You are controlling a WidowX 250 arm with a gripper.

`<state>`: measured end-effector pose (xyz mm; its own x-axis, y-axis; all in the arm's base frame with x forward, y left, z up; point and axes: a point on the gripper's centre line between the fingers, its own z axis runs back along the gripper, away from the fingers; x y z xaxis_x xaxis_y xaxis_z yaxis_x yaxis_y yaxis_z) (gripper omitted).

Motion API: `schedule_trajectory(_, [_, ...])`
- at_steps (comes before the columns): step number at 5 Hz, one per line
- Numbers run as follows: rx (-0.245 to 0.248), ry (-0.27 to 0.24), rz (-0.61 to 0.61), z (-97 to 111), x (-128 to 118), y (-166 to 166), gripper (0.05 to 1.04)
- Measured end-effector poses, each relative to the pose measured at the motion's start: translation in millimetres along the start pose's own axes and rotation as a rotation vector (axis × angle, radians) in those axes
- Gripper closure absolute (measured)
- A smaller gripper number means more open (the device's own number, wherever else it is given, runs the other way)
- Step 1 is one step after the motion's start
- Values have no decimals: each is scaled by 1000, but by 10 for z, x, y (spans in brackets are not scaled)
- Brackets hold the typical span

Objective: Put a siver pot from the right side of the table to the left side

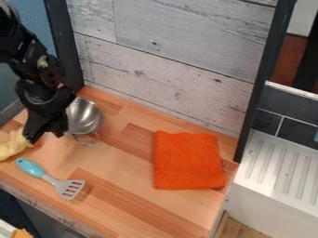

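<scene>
The black gripper [46, 135] hangs over the left part of the wooden table, coming down from the upper left. Its fingers are nearly closed. Just right of it and partly behind it is the silver pot [84, 116], its rounded metal side facing the camera and its left part hidden by the gripper. A thin wire-like handle shows below the pot. Whether pot and gripper touch, I cannot tell.
An orange cloth [188, 160] lies folded on the right half of the table [124, 174]. At the front left is a turquoise-handled spatula [51, 178], and a yellow cloth-like item [12, 145] sits at the left edge. A plank wall [168, 56] rises behind.
</scene>
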<state>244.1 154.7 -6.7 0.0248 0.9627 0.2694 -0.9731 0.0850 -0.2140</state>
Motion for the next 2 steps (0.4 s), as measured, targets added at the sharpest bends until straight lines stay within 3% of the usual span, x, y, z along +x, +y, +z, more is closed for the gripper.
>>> schedule_trajectory(1, [-27,30,11,-80,-42,-69,1010])
schedule_trajectory(2, [-40,73,-11,-80,-106,-83,861])
